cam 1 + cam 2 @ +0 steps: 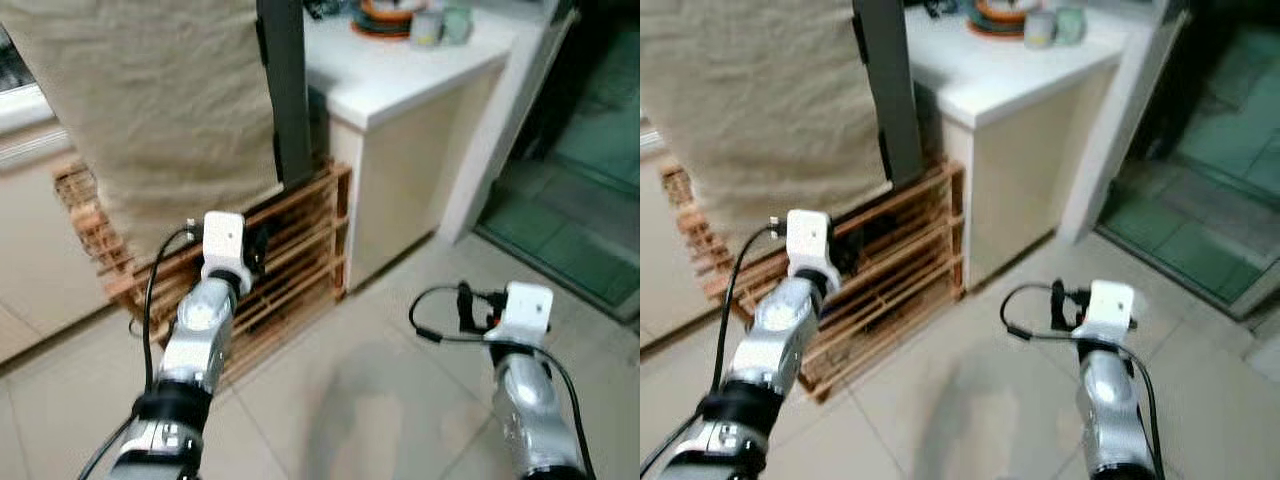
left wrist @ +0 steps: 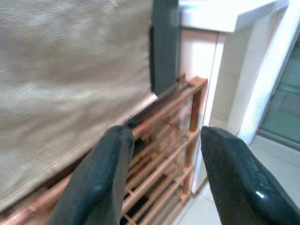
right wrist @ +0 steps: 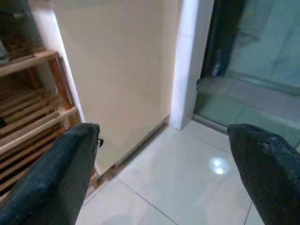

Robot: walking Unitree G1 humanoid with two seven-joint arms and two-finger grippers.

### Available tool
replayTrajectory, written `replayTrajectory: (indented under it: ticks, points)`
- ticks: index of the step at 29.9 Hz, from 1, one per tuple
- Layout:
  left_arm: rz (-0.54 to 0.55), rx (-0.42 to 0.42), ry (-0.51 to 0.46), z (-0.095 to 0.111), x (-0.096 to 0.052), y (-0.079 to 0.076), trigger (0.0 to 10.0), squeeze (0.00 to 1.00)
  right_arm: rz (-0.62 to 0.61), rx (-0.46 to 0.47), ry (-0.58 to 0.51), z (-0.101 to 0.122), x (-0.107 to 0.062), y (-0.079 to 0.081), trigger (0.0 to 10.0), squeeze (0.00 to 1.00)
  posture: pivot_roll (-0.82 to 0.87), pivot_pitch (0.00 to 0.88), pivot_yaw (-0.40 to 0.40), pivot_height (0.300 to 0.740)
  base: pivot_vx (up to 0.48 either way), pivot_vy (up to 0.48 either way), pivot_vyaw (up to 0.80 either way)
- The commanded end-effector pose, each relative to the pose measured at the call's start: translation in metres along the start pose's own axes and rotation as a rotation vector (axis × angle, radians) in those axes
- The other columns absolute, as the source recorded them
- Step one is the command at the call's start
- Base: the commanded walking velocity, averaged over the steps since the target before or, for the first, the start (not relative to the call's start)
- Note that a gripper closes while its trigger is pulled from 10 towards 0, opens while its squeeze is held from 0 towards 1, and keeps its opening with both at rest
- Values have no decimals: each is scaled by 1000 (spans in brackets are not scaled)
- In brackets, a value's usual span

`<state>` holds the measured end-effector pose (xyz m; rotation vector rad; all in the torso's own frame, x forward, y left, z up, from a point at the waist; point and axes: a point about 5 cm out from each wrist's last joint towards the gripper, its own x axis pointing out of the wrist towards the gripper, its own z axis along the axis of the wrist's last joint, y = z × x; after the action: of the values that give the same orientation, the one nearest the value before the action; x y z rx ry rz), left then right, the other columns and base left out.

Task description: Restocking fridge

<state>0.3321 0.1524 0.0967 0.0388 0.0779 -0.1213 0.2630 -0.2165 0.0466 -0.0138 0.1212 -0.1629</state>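
My left gripper is open with nothing between its fingers. It is held out low in front of a wooden slatted rack, and its silver arm reaches toward the rack's front. My right gripper is also open and holds nothing. It hangs over the tiled floor, facing the cream side of a white counter. The right arm stays low at the right. I can make out no fridge and no goods for stocking.
A beige cloth hangs over the rack, next to a dark grey upright post. The white counter carries stacked dishes and cups. A doorway with a greenish floor opens at the right. Pale tiles lie ahead.
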Motion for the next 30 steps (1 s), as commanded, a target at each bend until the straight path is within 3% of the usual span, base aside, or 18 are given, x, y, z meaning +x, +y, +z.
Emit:
replayTrajectory:
  ticks: [1, 7, 8, 9, 13, 20, 24, 27, 30]
  points:
    - [13, -12, -31, 4, -3, 7, 10000, 0, 8, 2, -38, 5, -2, 4, 10000, 0, -67, 0, 79, 740, 0, 480, -788]
    - [-83, -36, -141, 21, -17, -2, 10000, 0, -3, -10, -97, 15, -2, 1, 10000, 0, -66, 0, 90, 740, 0, 480, -783]
    - [-134, -2, -206, 32, -30, -5, 10000, 0, 2, -17, -124, 20, -3, 2, 10000, 0, -58, 0, 87, 740, 0, 480, -781]
    - [-150, 13, -226, 35, -34, -6, 10000, 0, 6, -18, -130, 21, -3, 3, 10000, 0, -55, 0, 86, 740, 0, 480, -781]
    - [-224, 78, -296, 49, -35, -13, 10000, 0, 9, -29, -133, 22, 0, 5, 10000, 0, -23, 0, 62, 740, 0, 480, -781]
    - [-174, 39, -217, 37, -31, -9, 10000, 0, 34, 0, -128, 23, 5, 16, 10000, 0, -22, 0, 53, 740, 0, 480, -787]
    - [-163, -17, -158, 21, -39, -4, 10000, 0, 38, -12, -143, 28, 5, 12, 10000, 0, -31, 0, 53, 740, 0, 480, -781]
    - [-227, 6, -164, 19, -49, -8, 10000, 0, 33, -18, -146, 29, 5, 8, 10000, 0, -42, 0, 55, 740, 0, 480, -781]
    - [-282, 79, -151, 13, -60, -8, 10000, 0, 34, -15, -142, 28, 4, 7, 10000, 0, -42, 0, 54, 740, 0, 477, -521]
